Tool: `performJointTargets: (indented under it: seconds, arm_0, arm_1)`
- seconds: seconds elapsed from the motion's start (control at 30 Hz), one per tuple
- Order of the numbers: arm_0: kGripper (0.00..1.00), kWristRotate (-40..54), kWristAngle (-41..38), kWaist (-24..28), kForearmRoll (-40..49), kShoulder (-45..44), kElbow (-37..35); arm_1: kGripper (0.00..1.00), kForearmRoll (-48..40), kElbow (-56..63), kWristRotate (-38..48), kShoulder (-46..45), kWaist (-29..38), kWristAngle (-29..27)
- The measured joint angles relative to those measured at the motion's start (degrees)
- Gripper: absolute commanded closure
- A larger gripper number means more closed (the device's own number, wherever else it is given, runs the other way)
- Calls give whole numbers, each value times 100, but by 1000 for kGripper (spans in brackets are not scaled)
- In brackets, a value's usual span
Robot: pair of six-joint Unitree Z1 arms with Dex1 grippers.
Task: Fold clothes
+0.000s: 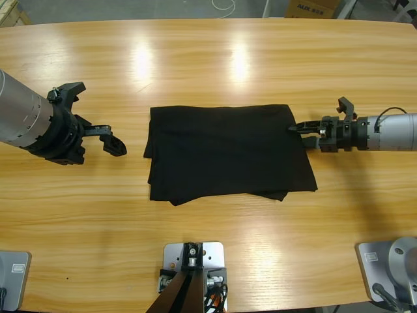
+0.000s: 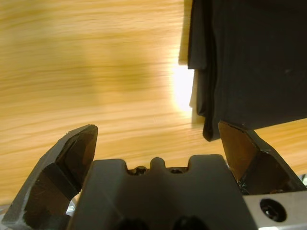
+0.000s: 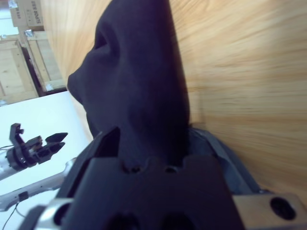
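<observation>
The polo shirt (image 1: 228,151), black and folded into a rough rectangle, lies at the centre of the long wooden table (image 1: 208,59) in the high view, its long axis running left to right across the frame. At its right-hand edge, toward the upper corner, the right gripper (image 1: 301,128) is open at the fabric; the right wrist view shows dark cloth (image 3: 139,86) bunched up between the jaws and rising over the gripper's body. Outward from that gripper, the shirt spreads leftward across the middle of the frame, its lower edge showing layered folds near the bottom left corner of the cloth.

The left gripper (image 1: 112,141) hovers at the left of the frame, jaws spread and empty, just clear of the shirt's left edge. Its wrist view (image 2: 158,143) shows the stacked edge of the shirt (image 2: 249,62) in the upper right of the picture, close to one jaw but not between the two.

Neither arm has hold of the garment, but any further fold looks set to be carried from the right edge leftward along the long axis, toward the waiting left gripper. The soft knit may sag or slide as it lifts.
</observation>
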Motion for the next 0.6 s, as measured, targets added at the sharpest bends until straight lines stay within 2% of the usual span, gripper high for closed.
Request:
performJointTargets:
  seconds: [0.1,0.37,0.43,0.47,0.5,0.53,0.57,0.6]
  arm_0:
    - [18,0,2,44,0,-34,12]
    - [18,0,33,90,0,-82,55]
    - [18,0,56,91,0,-109,101]
    - [18,0,71,92,0,-130,129]
    - [18,0,85,97,0,-149,159]
    - [18,0,94,105,0,-169,189]
    - [18,0,99,113,0,-192,214]
    - [18,0,100,118,0,-217,233]
  arm_1:
    - [358,103,-8,6,34,4,102]
    - [361,1317,-88,130,-258,216,101]
    - [523,1335,-90,134,-251,337,100]
    - [551,1318,-90,134,-240,384,100]
    - [639,1257,-90,134,-233,431,100]
    - [691,1154,-82,134,-212,480,100]
    - [698,1033,-70,134,-165,523,101]
    - [766,898,-60,134,-98,554,103]
